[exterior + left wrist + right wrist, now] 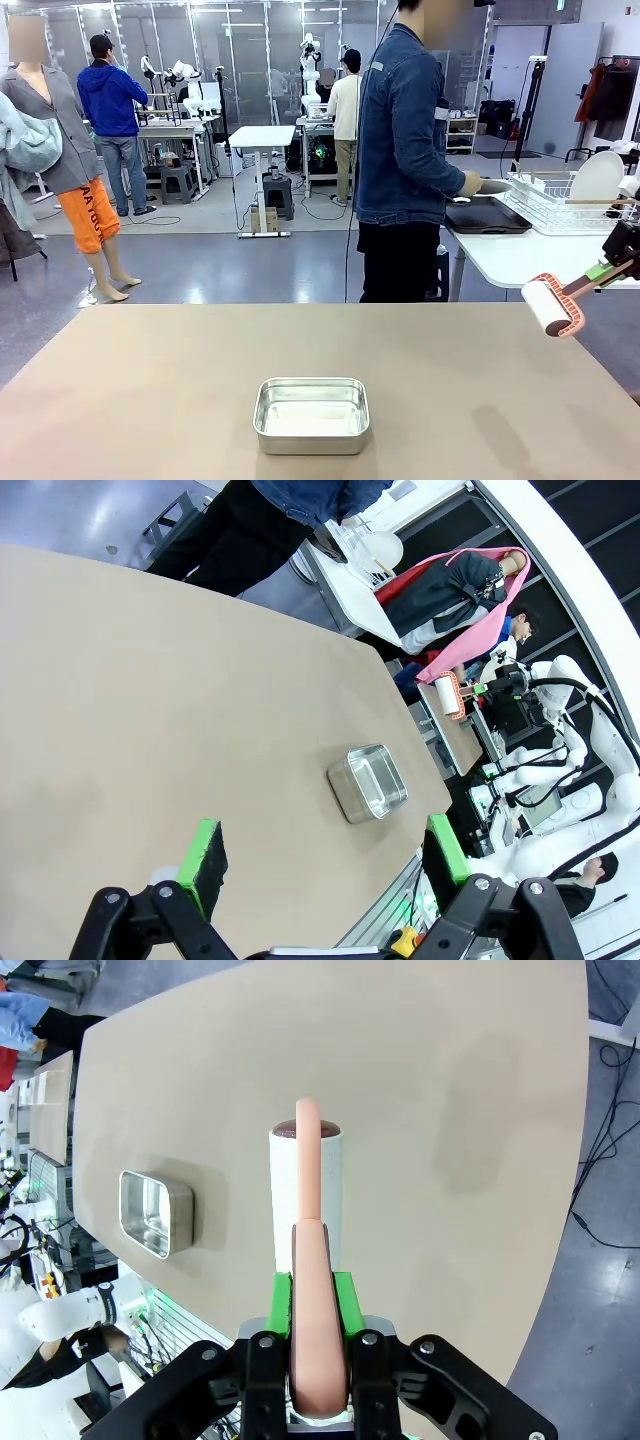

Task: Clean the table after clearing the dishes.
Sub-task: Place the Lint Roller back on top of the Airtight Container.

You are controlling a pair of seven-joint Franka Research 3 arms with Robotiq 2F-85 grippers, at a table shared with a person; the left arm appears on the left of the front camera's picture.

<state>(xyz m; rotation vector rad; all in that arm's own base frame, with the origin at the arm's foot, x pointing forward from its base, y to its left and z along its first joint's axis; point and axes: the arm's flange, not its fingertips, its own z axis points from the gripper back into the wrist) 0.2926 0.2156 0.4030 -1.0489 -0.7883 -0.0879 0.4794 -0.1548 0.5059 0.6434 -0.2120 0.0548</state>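
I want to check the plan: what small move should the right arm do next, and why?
Probably lower the lint roller onto the table. The right hand is shut on its pink handle and holds it in the air above the table's right edge, with only a steel pan left on the top.

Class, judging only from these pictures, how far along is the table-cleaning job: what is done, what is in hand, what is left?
Done: no plates are on the table; a person handles a dark tray at the white side table. In hand: the right gripper is shut on a lint roller, held above the table's right edge. Left: rolling the top, it seems; a steel pan sits there. The left gripper is open, empty.
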